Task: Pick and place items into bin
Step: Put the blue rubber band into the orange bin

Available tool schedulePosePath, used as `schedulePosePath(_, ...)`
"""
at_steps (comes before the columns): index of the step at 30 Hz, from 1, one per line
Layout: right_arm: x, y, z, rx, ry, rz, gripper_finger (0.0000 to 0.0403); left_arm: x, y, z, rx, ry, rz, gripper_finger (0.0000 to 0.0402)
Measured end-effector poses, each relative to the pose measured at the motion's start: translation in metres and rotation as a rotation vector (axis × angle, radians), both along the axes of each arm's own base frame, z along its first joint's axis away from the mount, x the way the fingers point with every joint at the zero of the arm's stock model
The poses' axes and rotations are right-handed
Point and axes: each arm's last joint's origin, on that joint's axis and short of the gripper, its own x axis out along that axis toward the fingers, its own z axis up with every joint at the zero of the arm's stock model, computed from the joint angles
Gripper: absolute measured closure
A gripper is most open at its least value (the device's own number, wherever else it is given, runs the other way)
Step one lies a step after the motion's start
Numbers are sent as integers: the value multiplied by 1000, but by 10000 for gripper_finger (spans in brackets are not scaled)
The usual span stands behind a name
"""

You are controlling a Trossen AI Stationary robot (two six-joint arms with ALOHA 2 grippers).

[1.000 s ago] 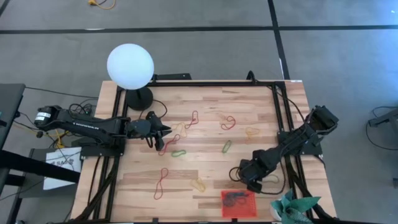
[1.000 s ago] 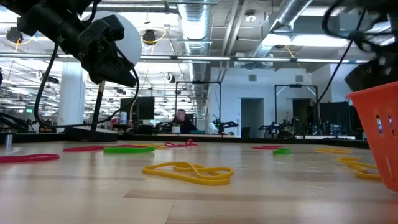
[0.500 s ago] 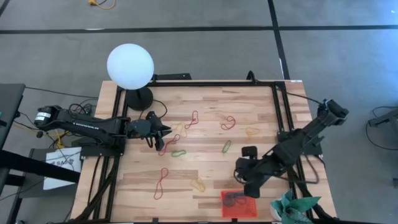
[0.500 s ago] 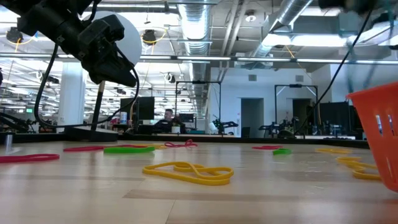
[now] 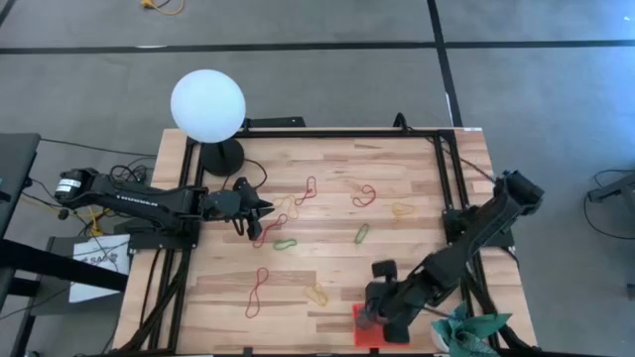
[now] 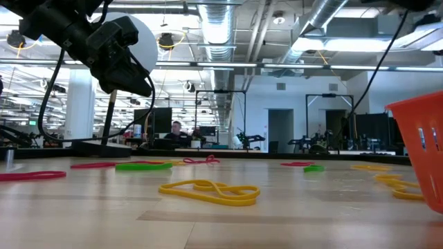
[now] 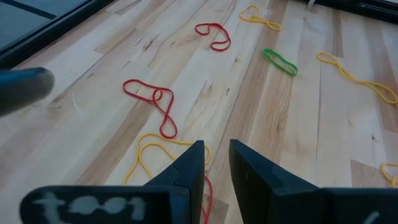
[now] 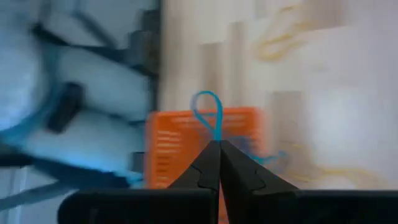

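The bin (image 8: 202, 134) lies just ahead of the right pincer (image 8: 218, 144), pressed together on a blue band (image 8: 210, 111).

bands (image 5: 288, 243) lie scattered across the middle of the table (image 5: 417, 188). the bin (image 5: 380, 325) sits at the near edge, toward my right; my right gripper (image 5: 369, 315) over it.

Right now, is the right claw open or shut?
Shut on a blue band: the right gripper's fingertips meet, the loop poking out between them, over the bin.
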Motion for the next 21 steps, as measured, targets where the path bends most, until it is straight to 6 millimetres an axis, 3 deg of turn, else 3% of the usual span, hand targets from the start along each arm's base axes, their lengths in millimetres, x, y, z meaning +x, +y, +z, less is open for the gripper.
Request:
schedulePosePath(5, 3, 22, -10, 118, 13, 89, 403, 0, 0, 0, 1, -1, 0, 339)
schedulePosePath(11, -7, 41, -4, 227, -6, 204, 403, 0, 0, 0, 0, -3, 0, 339)
schedulePosePath(21, -7, 25, -12, 82, 42, 76, 403, 0, 0, 0, 0, -3, 0, 339)
